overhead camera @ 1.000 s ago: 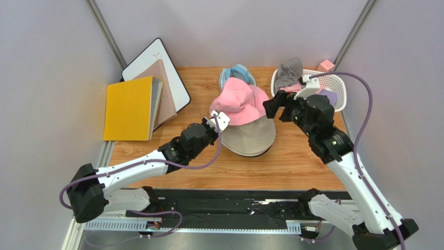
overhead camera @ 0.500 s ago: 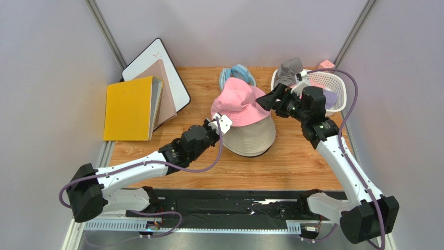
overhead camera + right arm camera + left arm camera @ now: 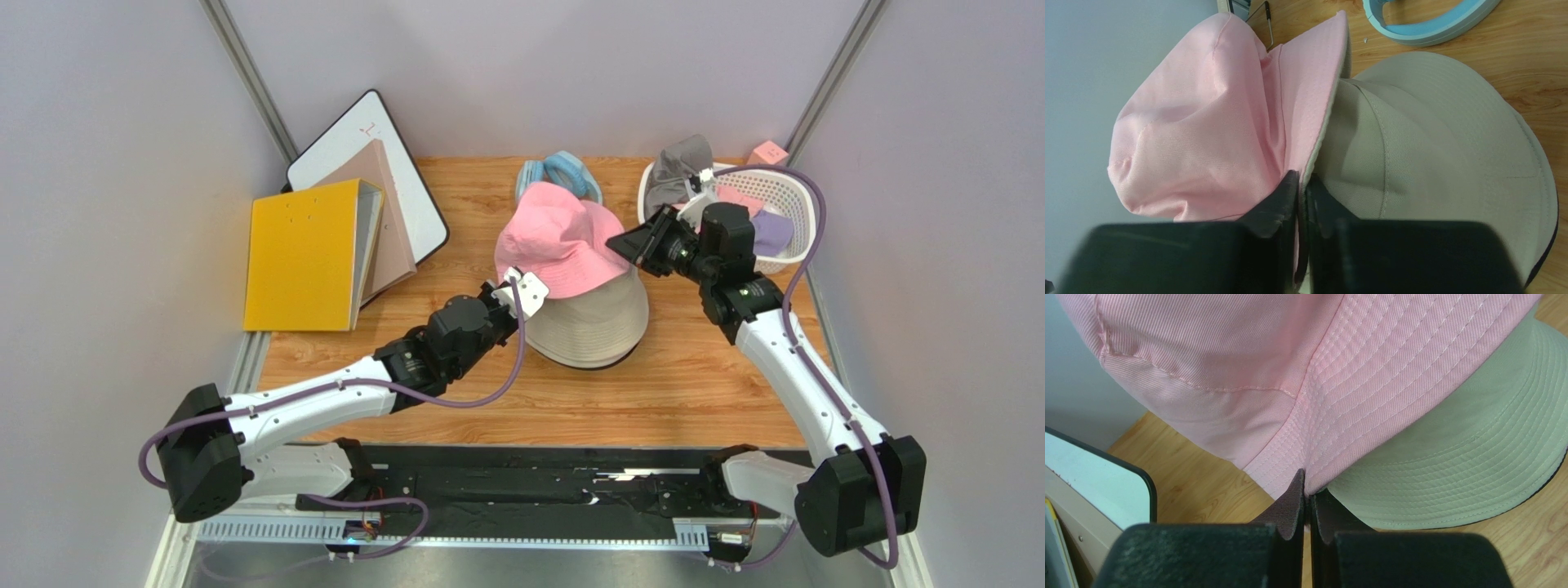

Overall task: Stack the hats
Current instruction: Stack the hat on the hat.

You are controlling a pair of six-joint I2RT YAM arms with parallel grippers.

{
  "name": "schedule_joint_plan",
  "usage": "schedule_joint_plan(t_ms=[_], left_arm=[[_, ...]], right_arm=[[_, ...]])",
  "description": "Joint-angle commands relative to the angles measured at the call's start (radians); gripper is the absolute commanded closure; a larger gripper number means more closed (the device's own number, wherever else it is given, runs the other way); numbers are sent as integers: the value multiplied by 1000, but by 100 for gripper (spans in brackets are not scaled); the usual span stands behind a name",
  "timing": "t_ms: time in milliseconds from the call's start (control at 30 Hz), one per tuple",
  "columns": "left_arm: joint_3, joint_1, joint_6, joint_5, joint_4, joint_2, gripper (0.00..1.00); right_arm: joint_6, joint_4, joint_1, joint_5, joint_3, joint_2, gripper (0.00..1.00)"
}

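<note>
A pink hat (image 3: 558, 235) is held tilted above a beige hat (image 3: 597, 325) in the middle of the table. A black edge (image 3: 628, 352) peeks from under the beige brim. My left gripper (image 3: 510, 286) is shut on the pink hat's near-left brim (image 3: 1290, 459), with the fabric pinched between the pads at the left gripper (image 3: 1308, 490). My right gripper (image 3: 628, 245) is shut on the pink hat's right brim, which stands up between the pads at the right gripper (image 3: 1301, 182). In that view the pink crown (image 3: 1198, 141) is crumpled beside the beige hat (image 3: 1425, 153).
A white basket (image 3: 795, 194) at the back right holds a grey hat (image 3: 681, 169) and a lavender one (image 3: 773, 230). A light blue padded ring (image 3: 558, 172) lies behind the pink hat. A yellow binder (image 3: 301, 255) and a whiteboard (image 3: 356, 132) lean at the back left.
My right gripper moved left and down to the pink hat's right brim and shut on it. The left arm kept its grip and hardly moved.
</note>
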Motion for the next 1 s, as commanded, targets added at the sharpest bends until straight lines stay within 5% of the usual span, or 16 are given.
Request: schedule_joint_plan(t_ms=[0, 400, 967], left_arm=[[32, -14, 33, -19, 36, -1, 100], [142, -52, 157, -95, 38, 26, 100], [78, -129, 213, -160, 93, 85, 100]], right_arm=[[16, 49, -1, 9, 11, -13, 100], [-72, 65, -5, 64, -27, -142, 100], [-113, -30, -134, 127, -231, -367, 100]])
